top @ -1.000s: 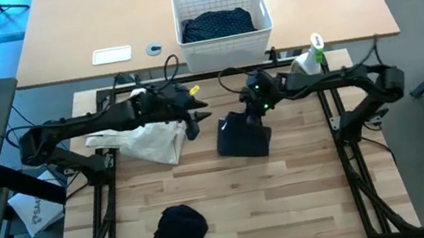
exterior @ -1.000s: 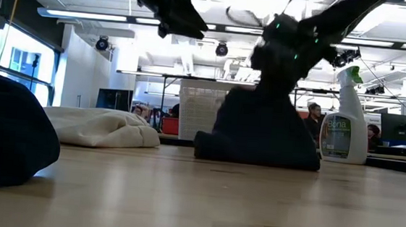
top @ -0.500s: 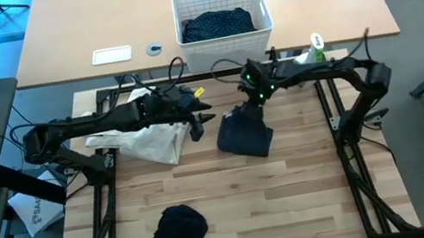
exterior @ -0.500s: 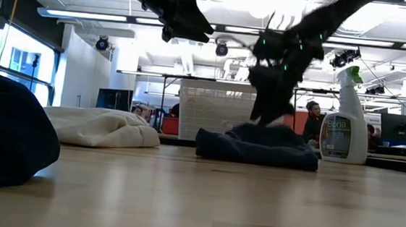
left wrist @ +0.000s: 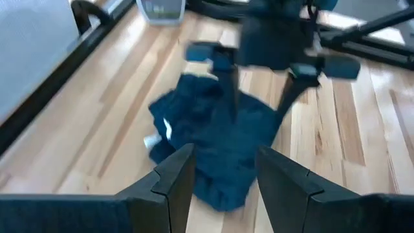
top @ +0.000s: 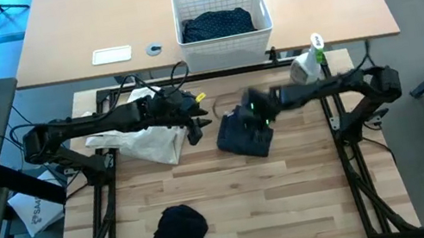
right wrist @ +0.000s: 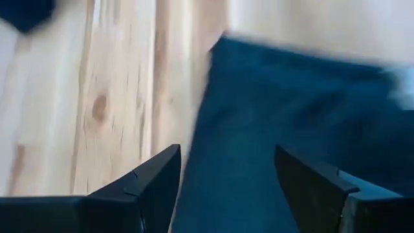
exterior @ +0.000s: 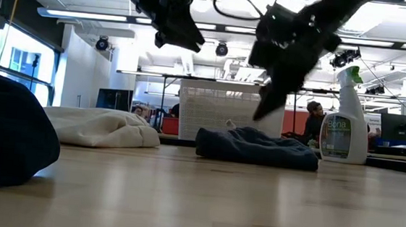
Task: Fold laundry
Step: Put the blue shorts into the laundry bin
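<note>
The left gripper hangs with jaws apart and empty above a cream cloth. Just right of it, the dark navy garment lies crumpled on the wooden table, beneath the right gripper, whose jaws stand wide apart, holding nothing.

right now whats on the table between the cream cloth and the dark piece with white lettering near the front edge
Nothing: the high view shows bare wood between the cream cloth and the dark piece with white lettering.
</note>
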Robot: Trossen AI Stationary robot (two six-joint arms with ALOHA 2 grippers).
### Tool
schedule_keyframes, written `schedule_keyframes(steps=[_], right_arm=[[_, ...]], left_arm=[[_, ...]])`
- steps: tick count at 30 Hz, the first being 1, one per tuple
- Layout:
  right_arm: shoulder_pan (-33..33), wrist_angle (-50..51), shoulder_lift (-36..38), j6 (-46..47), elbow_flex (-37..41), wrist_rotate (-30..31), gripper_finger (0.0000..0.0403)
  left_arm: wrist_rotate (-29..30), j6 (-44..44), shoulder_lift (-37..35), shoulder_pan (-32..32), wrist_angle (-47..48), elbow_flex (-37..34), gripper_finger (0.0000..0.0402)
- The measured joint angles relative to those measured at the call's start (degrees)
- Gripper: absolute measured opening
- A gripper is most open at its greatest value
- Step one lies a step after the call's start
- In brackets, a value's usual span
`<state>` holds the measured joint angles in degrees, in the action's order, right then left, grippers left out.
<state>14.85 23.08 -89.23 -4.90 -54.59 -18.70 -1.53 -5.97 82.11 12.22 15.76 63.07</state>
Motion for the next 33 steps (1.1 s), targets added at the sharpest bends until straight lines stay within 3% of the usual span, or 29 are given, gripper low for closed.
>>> schedule_keyframes(steps=[4, 10, 14, 18, 26, 29, 33], right_arm=[[-4.6, -11.6, -0.8, 4.7, 7.6, 5.0, 0.0245], [-8.1, -27.1, -1.0, 3.5, 16.7, 12.6, 0.0244], [-8.2, -28.9, -2.0, 3.5, 19.8, 15.2, 0.0231], [-8.1, -29.8, -4.5, 3.7, 20.4, 13.8, 0.0184], [-5.5, -26.5, -4.8, 8.3, 18.1, 9.8, 0.0017], [-1.4, -18.1, -2.7, 10.1, 14.1, 5.4, 0.0022], [5.0, -4.6, 1.6, 7.6, 2.8, -2.2, 0.0016]], left_arm=[[0.0, -1.4, 0.0, -0.4, 2.9, 0.0, 0.0147], [0.0, -1.4, 0.0, -0.7, 3.4, 0.0, 0.0147], [0.0, -1.4, 0.0, -0.6, 3.3, 0.0, 0.0147], [0.1, -1.4, 0.0, -0.6, 2.3, 0.0, 0.0147], [0.3, -1.4, -0.7, -0.6, -5.5, 0.0, 0.0147], [0.3, -1.4, -3.1, -0.6, -7.3, 0.3, 0.0147], [1.2, -0.7, -6.8, -0.6, -7.2, 2.5, 0.0147]])
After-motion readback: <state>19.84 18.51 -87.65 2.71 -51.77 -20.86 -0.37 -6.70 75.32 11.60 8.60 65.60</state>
